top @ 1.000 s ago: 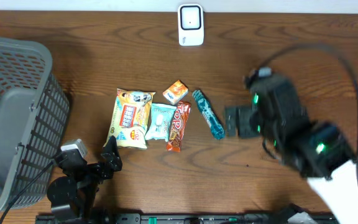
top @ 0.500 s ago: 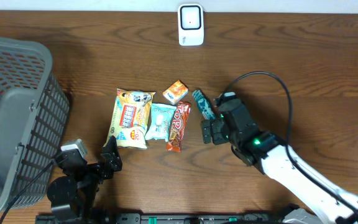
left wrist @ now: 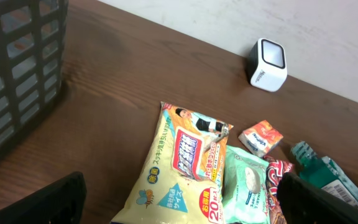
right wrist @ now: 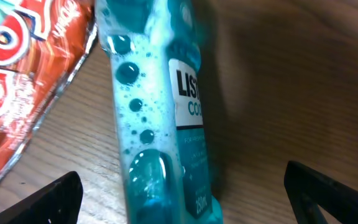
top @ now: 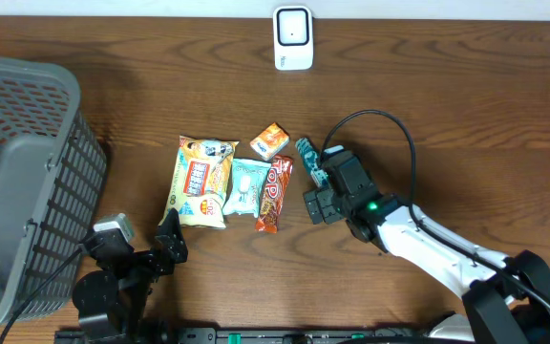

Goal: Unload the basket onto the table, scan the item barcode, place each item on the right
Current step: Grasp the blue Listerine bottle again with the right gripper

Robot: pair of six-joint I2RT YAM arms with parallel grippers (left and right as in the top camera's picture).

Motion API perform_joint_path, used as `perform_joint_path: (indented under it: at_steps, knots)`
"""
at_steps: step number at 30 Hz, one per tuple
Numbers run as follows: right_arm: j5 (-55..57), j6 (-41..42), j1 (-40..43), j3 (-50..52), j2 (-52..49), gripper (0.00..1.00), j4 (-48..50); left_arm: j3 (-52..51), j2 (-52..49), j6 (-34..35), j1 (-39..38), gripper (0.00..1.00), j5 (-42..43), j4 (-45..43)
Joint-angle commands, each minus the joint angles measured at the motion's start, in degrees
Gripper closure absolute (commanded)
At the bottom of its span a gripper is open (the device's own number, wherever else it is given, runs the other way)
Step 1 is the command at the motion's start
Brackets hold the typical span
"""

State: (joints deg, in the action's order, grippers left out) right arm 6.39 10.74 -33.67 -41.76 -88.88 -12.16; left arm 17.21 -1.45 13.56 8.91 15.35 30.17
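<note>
Right gripper (top: pixel 319 183) swung in from right, now low over teal bottle (right wrist: pixel 148 106); my jaws wide, straddling it, nothing gripped; bottle lies flat beside red snack bar (top: pixel 273 196); step, by my reading: pickup; next I close, lift, present it to scanner (top: pixel 293 38).

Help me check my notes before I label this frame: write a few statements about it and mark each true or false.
1. The mouthwash bottle lies on the table between the open jaws of the right gripper. True.
2. The left gripper holds the yellow snack bag. False: it is open and holds nothing; the bag lies on the table.
3. The scanner stands apart from the group of items. True.
4. The orange box is inside the basket. False: it sits on the table among the other items.
</note>
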Motion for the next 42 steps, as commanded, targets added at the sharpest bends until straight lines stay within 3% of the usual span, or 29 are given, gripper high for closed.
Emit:
perform_joint_path:
  at_steps: [1, 14, 15, 16, 18, 23, 30, 34, 36, 42]
  knots:
    - [2.3, -2.2, -0.2, 0.2, -1.3, 0.06, 0.4, -0.1, 0.1, 0.3, 0.1, 0.02, 0.7, -0.2]
    - [-0.4, -3.6, -0.2, 0.2, -4.6, 0.2, 0.7, -0.1, 0.1, 0.3, 0.1, 0.02, 0.7, -0.2]
    - [-0.3, -3.6, -0.2, 0.2, -4.8, 0.26, 0.6, -0.1, 0.1, 0.3, 0.1, 0.02, 0.7, -0.2]
    - [-0.2, -4.0, -0.2, 0.2, -4.9, 0.41, 0.4, -0.1, 0.1, 0.3, 0.1, 0.02, 0.7, -0.2]
    - [0.6, -4.0, 0.1, 0.2, -5.0, 0.6, -0.2, -0.1, 0.1, 0.3, 0.1, 0.02, 0.7, -0.2]
    - [0.5, -4.0, 1.9, 0.2, -5.0, 0.99, -1.3, -0.1, 0.1, 0.3, 0.1, 0.02, 0.7, -0.2]
    - [-7.1, -6.3, 5.7, -3.5, -1.3, 0.99, -5.2, -0.1, 0.1, 0.3, 0.1, 0.02, 0.7, -0.2]
    - [-22.4, -13.0, 6.8, -5.3, 6.6, 0.99, -11.3, -0.1, 0.1, 0.3, 0.1, 0.02, 0.7, -0.2]
    - [-35.7, -17.8, 7.5, -5.3, 12.8, 0.99, -14.9, -0.1, 0.1, 0.3, 0.1, 0.02, 0.7, -0.2]
    - [-46.5, -21.6, 7.8, -5.3, 25.3, 0.99, -21.7, -0.1, 0.1, 0.3, 0.1, 0.02, 0.7, -0.2]
